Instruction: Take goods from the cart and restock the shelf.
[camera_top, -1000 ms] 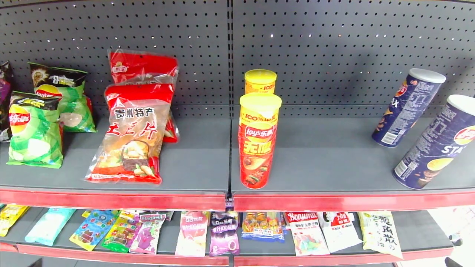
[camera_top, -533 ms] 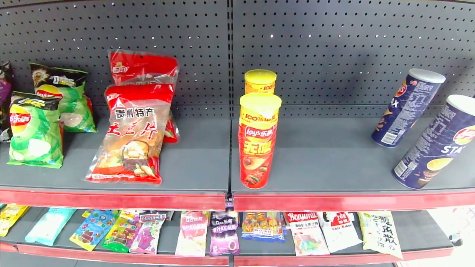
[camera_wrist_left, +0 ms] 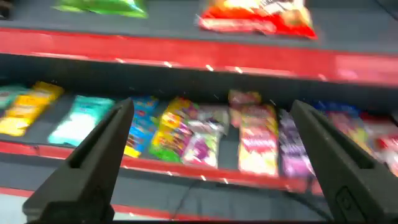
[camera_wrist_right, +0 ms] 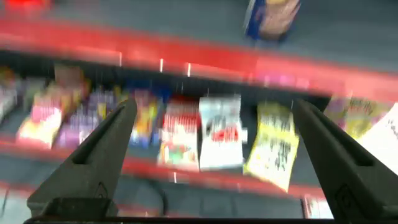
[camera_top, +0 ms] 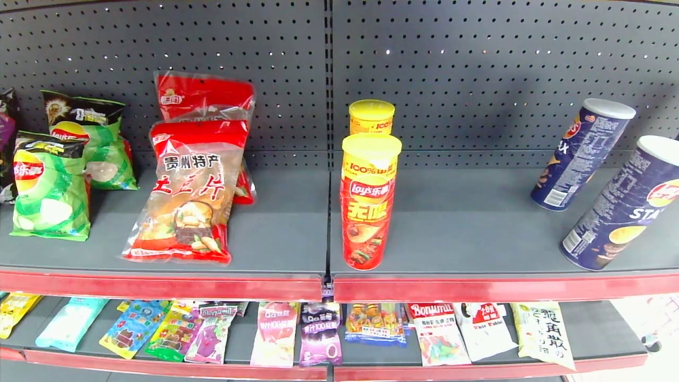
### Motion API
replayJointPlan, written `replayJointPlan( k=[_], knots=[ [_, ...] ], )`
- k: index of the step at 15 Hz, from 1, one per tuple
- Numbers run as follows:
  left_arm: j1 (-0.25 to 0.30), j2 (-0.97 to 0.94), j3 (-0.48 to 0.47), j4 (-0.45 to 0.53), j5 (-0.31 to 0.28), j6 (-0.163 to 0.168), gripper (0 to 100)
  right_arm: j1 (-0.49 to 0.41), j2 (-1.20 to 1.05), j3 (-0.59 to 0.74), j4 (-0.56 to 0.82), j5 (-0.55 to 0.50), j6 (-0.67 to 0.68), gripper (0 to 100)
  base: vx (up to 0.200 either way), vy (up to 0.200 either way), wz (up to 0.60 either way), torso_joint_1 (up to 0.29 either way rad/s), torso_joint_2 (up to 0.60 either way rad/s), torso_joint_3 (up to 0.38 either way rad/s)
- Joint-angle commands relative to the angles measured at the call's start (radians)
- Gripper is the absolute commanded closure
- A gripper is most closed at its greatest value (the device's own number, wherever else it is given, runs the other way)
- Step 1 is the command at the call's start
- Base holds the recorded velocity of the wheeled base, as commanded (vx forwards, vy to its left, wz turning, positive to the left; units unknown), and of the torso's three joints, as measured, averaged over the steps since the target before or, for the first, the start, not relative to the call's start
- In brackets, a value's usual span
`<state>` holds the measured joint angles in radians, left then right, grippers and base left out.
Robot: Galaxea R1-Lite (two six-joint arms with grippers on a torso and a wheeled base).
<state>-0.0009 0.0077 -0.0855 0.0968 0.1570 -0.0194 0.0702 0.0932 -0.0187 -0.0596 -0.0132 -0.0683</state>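
Head view: you face the shelf (camera_top: 477,228) straight on, its top board grey with a red strip (camera_top: 159,286) along the front and a pegboard (camera_top: 477,63) behind. At the left of that board stand two green bags (camera_top: 50,191), one behind the other. Next come two red bags (camera_top: 185,201), the front one leaning back on the rear one. In the middle are two red cans (camera_top: 370,207) with yellow lids, upright, one right behind the other. At the far right are two blue cans (camera_top: 581,154), both tilted to the right. There's bare board between the red cans and the blue cans. The lower board carries a row of flat packets (camera_top: 276,331) side by side across the full width. Left wrist view: your left hand (camera_wrist_left: 214,155) is spread wide and holds nothing, its dark fingers (camera_wrist_left: 93,168) well apart. It sits in front of the lower board's packets, and the edges of a green bag and a red bag show on the top board above the strip. Right wrist view: your right hand (camera_wrist_right: 214,155) is also spread wide and holds nothing. It's in front of the lower board too, with a white packet (camera_wrist_right: 221,134) framed between its fingers. One blue can stands on the top board above. Both hands are apart from the goods and touch nothing.
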Motion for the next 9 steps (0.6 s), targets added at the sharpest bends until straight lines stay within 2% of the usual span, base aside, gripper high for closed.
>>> replayJointPlan(
  k=[1, 3, 5, 7, 8, 9],
  knots=[
    [-0.002, -0.008, 0.021, -0.009, 0.006, 0.006, 0, 0.0, 0.0, 0.019, 0.006, -0.068, 0.031, 0, 0.0, 0.0, 0.0, 0.0, 0.0, 0.0],
    [-0.002, -0.008, 0.023, -0.012, 0.015, 0.004, 0, 0.0, 0.0, 0.019, 0.004, -0.064, 0.031, 0, 0.0, 0.0, 0.0, 0.0, 0.0, 0.0],
    [-0.002, -0.008, 0.024, -0.014, 0.016, 0.006, 0, 0.0, 0.0, 0.017, -0.005, 0.007, 0.007, 0, 0.0, 0.0, 0.0, 0.0, 0.0, 0.0],
    [-0.002, -0.008, 0.024, -0.014, 0.013, 0.007, 0, 0.0, 0.0, 0.017, -0.003, -0.028, 0.019, 0, 0.0, 0.0, 0.0, 0.0, 0.0, 0.0],
    [-0.002, -0.008, 0.024, -0.014, 0.015, 0.027, 0, 0.0, 0.0, 0.017, -0.005, -0.03, 0.024, 0, 0.0, 0.0, 0.0, 0.0, 0.0, 0.0],
    [-0.002, -0.008, 0.024, -0.014, 0.015, 0.032, 0, -0.001, 0.0, 0.019, 0.0, -0.039, 0.027, 0, 0.0, 0.0, 0.0, 0.0, 0.0, 0.0]
  ],
)
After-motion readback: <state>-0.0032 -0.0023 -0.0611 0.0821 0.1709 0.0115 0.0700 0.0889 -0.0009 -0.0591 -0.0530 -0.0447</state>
